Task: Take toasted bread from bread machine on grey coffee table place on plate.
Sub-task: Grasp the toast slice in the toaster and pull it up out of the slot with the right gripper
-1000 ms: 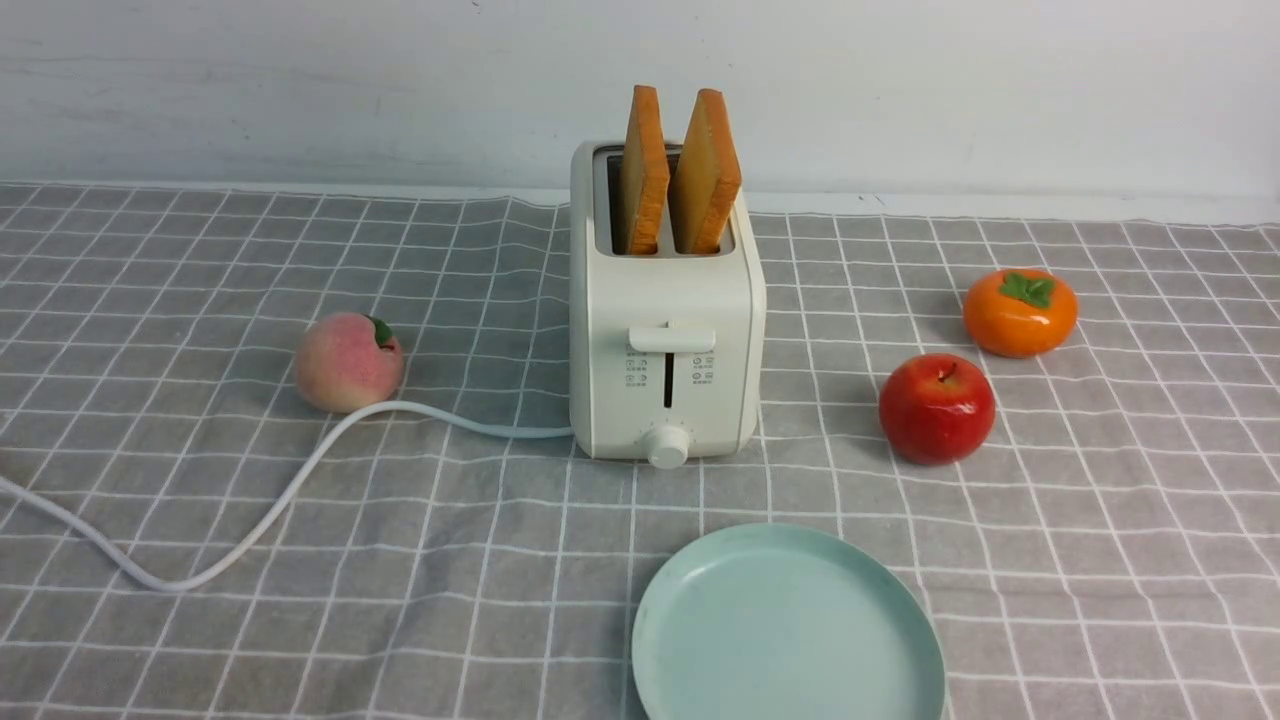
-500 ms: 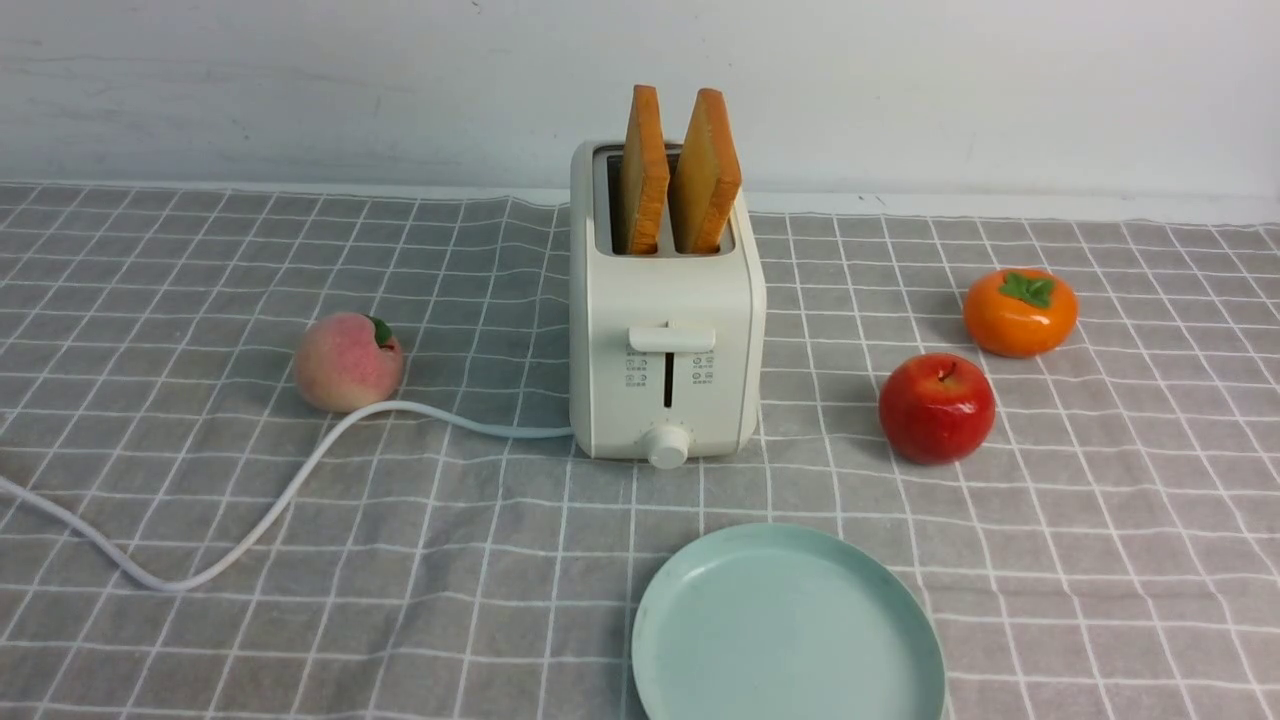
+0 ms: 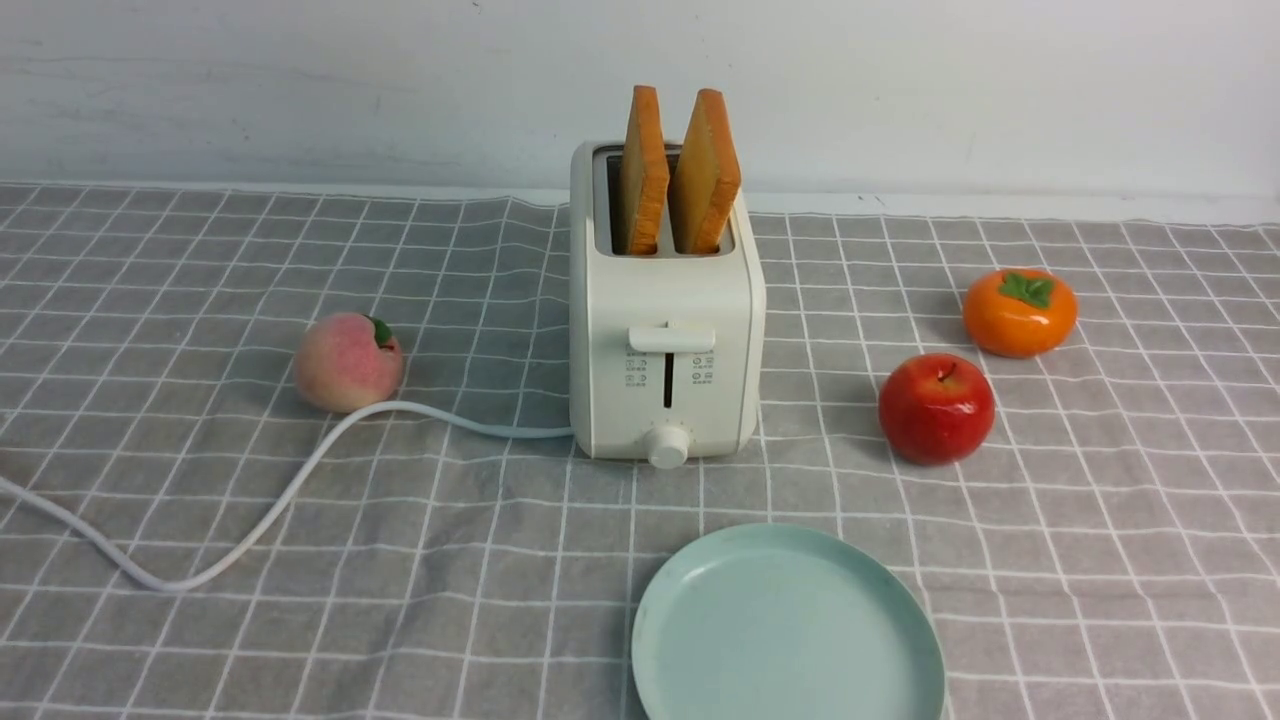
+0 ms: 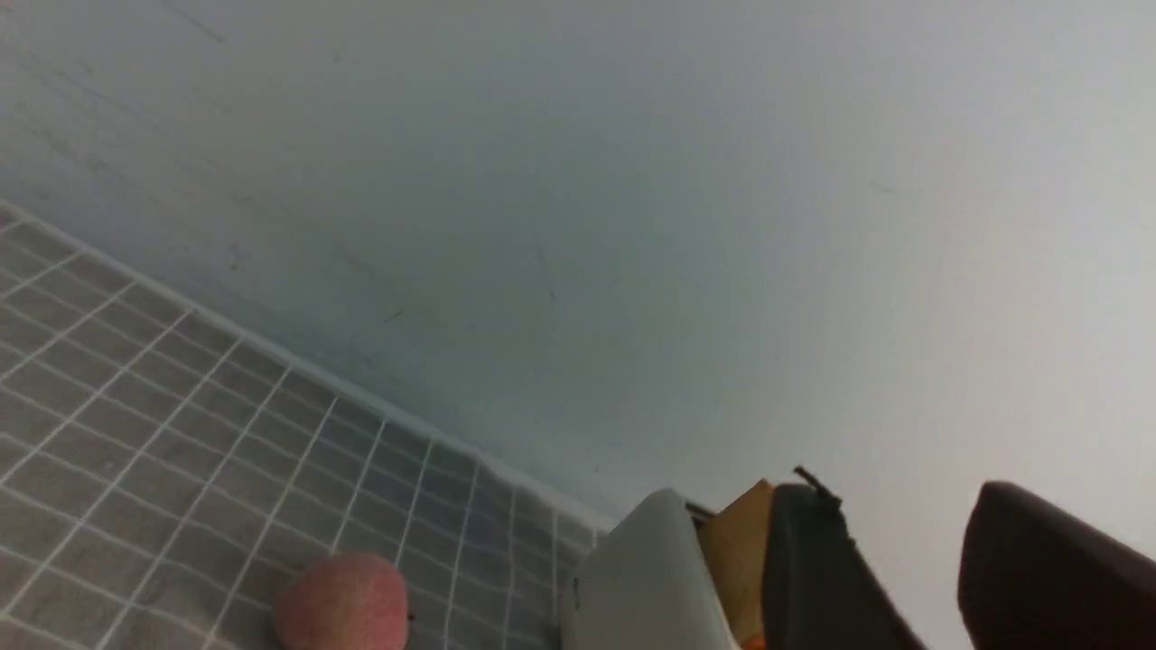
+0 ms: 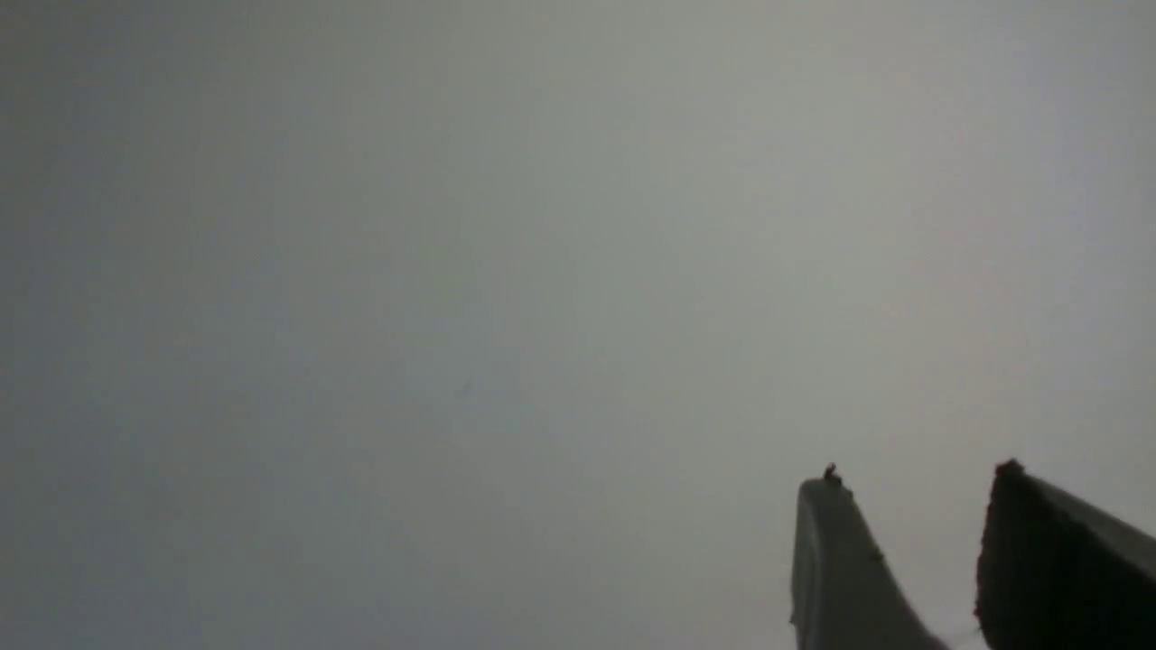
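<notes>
Left pincer [image 4: 896, 492] parted — toasted bread [image 3: 705, 170] square, crusty.

Front view: forward, mid-distance, onto white boxy two-slot toaster [image 3: 665, 350]. Left wrist view: upward past left pincer [image 4: 899, 492], sharing that toaster and round pink peach [image 4: 341, 603] beyond its tips. Right wrist view: pale blank wall [image 5: 452, 271] beyond right pincer [image 5: 917, 474].

Items on the counter [image 3: 1100, 560], counted. Toaster [image 3: 665, 330]: one, with two slots. Slices [image 3: 706, 170] of toast: two. Plate [image 3: 790, 630]: one. Fruit: three pieces in all, made up of one peach [image 3: 347, 362], one apple [image 3: 937, 408] and one persimmon [image 3: 1020, 312]. Cord [image 3: 510, 432]: one.
</notes>
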### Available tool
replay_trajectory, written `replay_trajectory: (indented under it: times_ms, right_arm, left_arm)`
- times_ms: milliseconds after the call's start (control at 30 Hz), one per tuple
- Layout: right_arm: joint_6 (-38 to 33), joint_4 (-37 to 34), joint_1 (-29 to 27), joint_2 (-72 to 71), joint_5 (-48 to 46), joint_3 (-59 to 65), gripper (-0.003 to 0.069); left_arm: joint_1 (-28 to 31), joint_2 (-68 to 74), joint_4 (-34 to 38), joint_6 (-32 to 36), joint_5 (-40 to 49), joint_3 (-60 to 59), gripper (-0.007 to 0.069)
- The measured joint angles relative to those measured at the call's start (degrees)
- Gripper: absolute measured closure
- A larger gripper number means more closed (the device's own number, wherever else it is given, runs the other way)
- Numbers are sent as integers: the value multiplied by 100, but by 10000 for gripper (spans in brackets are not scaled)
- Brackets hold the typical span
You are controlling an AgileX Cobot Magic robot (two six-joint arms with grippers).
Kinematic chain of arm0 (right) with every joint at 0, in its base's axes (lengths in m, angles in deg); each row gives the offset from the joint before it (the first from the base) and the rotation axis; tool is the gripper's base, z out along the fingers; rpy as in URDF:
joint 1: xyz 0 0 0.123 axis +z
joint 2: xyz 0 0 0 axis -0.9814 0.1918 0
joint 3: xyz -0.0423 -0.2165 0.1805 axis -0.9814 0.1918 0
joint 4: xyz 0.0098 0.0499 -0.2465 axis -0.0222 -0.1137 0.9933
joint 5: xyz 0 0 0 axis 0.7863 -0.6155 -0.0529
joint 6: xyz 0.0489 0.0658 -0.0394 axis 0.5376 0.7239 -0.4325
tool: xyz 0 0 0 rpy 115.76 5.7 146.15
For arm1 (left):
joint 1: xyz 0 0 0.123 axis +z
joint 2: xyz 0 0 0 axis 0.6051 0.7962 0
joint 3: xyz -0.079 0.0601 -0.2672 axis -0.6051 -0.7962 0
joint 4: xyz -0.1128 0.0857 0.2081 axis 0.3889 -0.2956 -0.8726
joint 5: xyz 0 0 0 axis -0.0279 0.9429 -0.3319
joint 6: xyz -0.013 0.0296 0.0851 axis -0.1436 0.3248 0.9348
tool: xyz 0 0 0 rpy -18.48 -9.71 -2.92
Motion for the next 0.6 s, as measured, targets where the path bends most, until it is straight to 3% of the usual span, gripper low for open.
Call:
replay_trajectory:
  times_ms: [33,133,300,467,600]
  right_arm:
    - [-98,181,70,472,-894,-383,419]
    - [-198,300,168,996,-1501,-520,419]
    - [-264,342,316,1480,-1638,-538,419]
    - [-357,-283,812,1968,-1854,-398,419]
    - [-1358,-778,1405,2661,-2001,-371,419]
  left_arm:
    - [-18,496,0,134,628,436,386]
    - [-174,882,-34,198,1163,622,386]
    - [-575,1317,-94,232,1891,644,386]
    - [-870,1622,-32,408,2726,506,386]
    - [-906,1666,233,800,2997,484,386]
